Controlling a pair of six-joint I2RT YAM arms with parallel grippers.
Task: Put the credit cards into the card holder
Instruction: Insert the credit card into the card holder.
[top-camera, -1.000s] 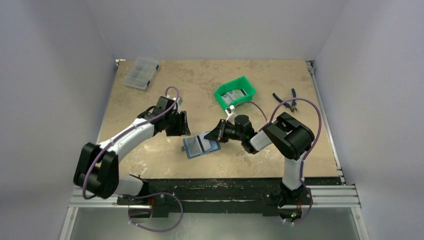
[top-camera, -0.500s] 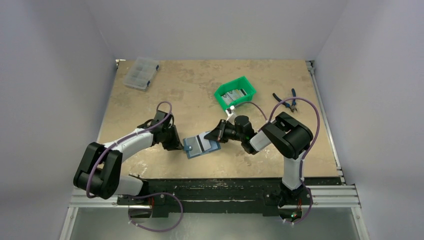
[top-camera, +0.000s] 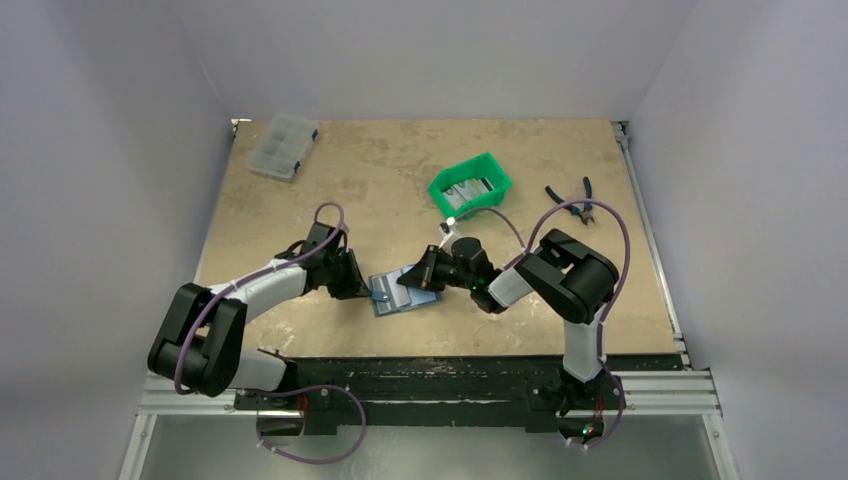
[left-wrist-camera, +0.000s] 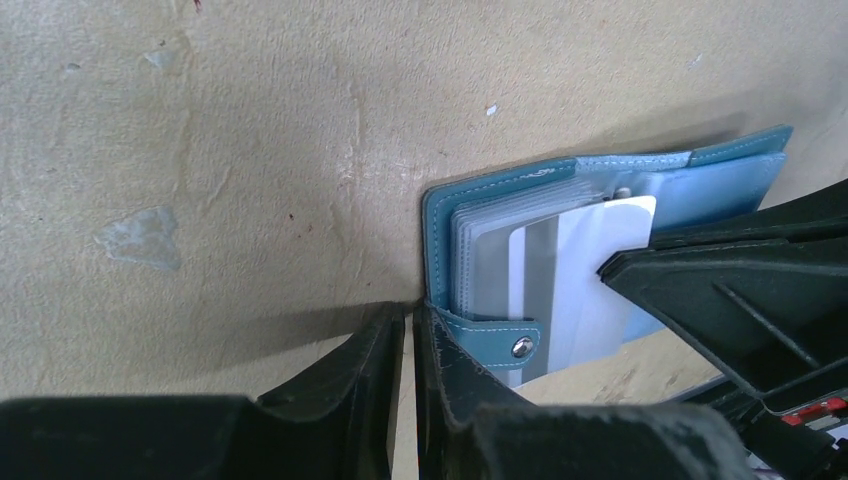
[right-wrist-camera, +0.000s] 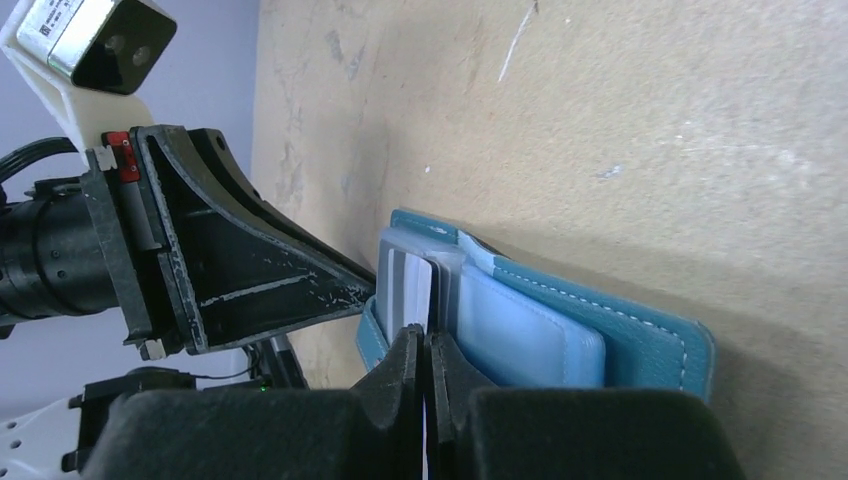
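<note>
On the desk (left-wrist-camera: 200, 120), my left fingers (left-wrist-camera: 340, 400) are closed against the card holder's edge, and my right fingers (right-wrist-camera: 380, 400) clench a credit card (left-wrist-camera: 580, 290) over its sleeves.

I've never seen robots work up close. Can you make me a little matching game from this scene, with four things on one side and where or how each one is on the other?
Things:
1. card holder
2. white card
3. green bin
4. pliers

Places or states:
A. by the right edge of the table
B. pinched in the right claw
C. lying open, pockets showing
D. toward the far side, right of the middle

Pairs: 1-C, 2-B, 3-D, 4-A
</note>
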